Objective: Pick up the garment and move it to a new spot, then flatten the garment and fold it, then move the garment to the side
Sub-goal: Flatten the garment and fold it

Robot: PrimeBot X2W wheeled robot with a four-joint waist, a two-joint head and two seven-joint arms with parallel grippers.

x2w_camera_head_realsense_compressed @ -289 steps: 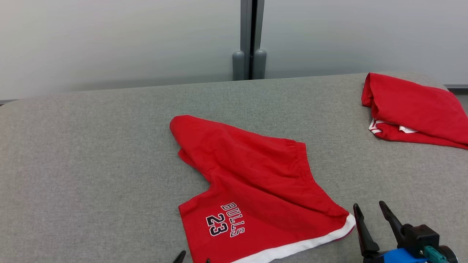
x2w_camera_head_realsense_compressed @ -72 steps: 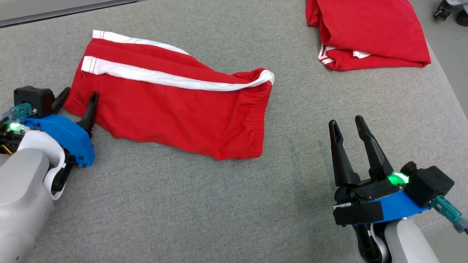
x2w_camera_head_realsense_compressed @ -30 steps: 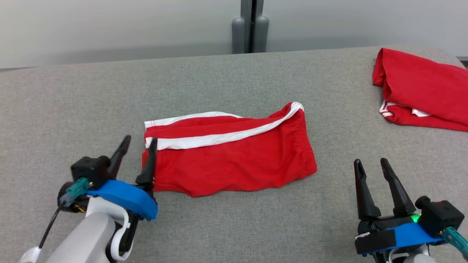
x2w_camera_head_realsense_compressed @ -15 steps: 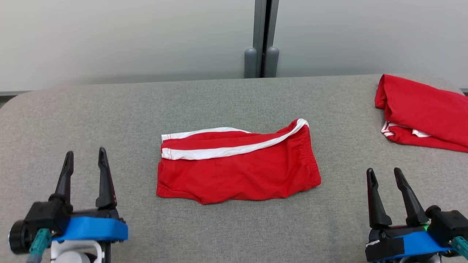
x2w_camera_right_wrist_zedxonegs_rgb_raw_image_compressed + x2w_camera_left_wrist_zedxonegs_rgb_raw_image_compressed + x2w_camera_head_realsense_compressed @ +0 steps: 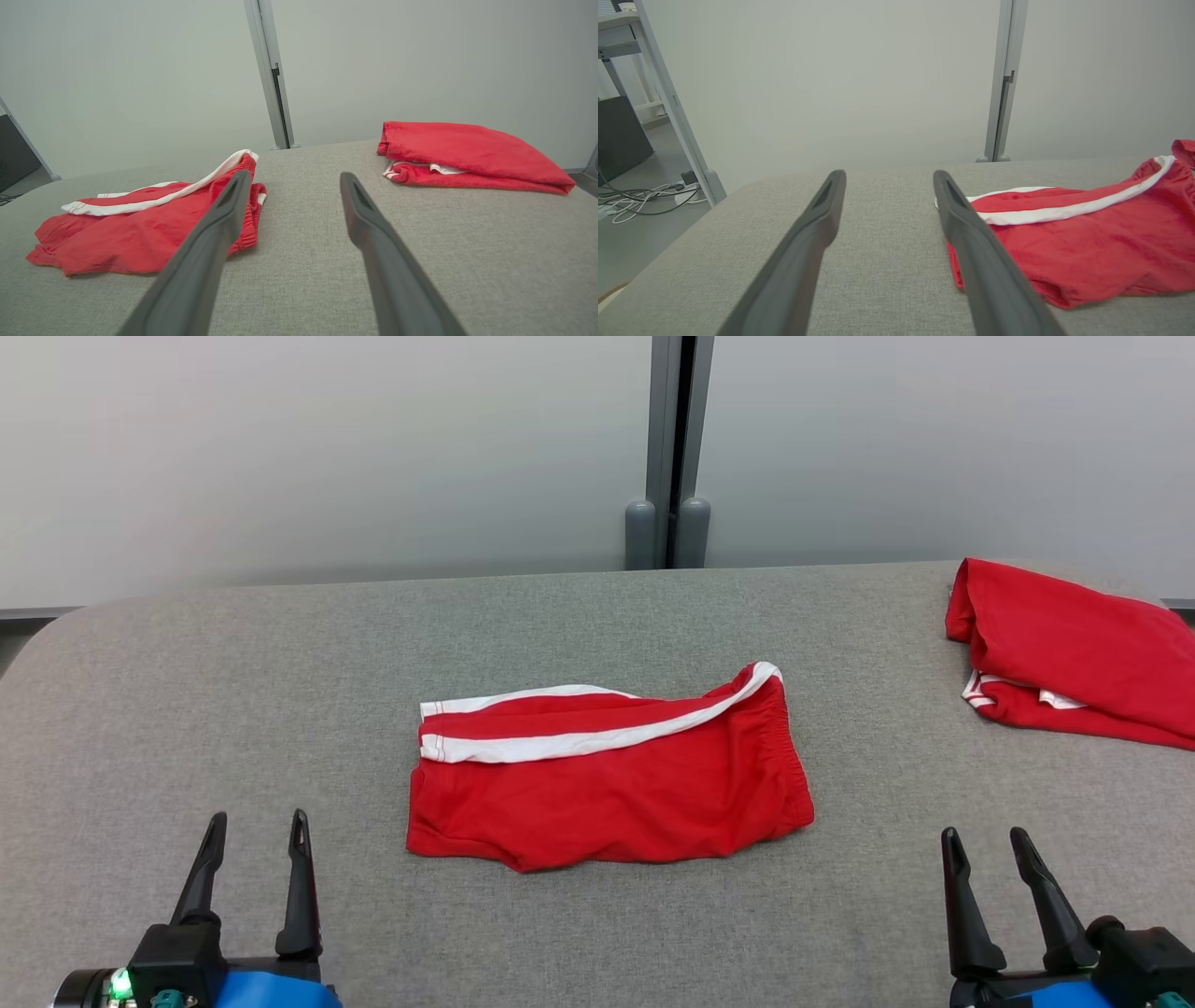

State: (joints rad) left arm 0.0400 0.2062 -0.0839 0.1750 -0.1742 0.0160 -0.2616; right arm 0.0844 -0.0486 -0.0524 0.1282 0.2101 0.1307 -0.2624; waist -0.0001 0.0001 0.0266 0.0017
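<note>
Red shorts (image 5: 607,784) lay folded in half on the grey fabric-covered table (image 5: 233,691), about mid-table left to right and between its near and far edges. The elastic waistband was at the right end and the leg hems at the left. Two white trim bands ran along the far side, the nearer one rising to the far waistband corner. The cloth was mildly wrinkled and its near edge uneven.

The left gripper (image 5: 258,817) sat at the near left, fingers spread apart, pointing toward the far edge and holding nothing. It was well apart from the shorts, which lay to its right and farther away.

The right gripper (image 5: 983,833) sat at the near right, fingers likewise spread and empty. It was clear of the waistband end, which lay to its left and farther away.

A second red garment (image 5: 1074,653), folded with white trim showing at its near-left edge, lay at the far right of the table, well apart from the shorts. Pale wall panels with a grey post (image 5: 667,448) stood behind the table. Cables (image 5: 640,196) lay on the floor beyond the table's left end.
</note>
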